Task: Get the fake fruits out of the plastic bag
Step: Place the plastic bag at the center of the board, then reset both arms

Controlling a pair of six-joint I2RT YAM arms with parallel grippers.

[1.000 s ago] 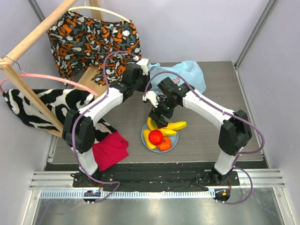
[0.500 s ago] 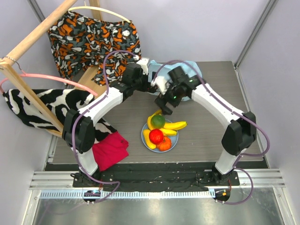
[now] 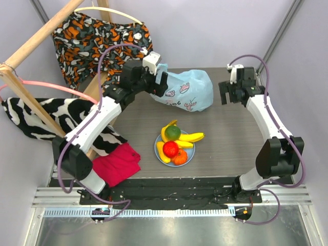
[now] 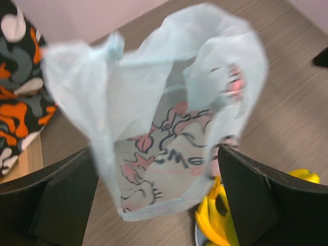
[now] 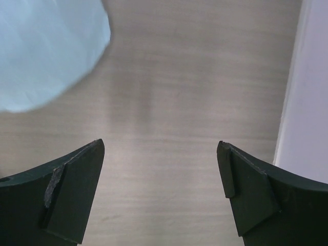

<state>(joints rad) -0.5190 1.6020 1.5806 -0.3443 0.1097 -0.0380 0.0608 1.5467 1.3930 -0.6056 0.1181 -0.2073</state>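
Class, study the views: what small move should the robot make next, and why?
Probably draw the left gripper back from the plastic bag: its jaws are open, the right gripper is open too, and the fake fruits already sit on the plate.

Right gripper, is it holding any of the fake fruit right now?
No, the right gripper is open in the right wrist view, with only bare table showing between its fingers.
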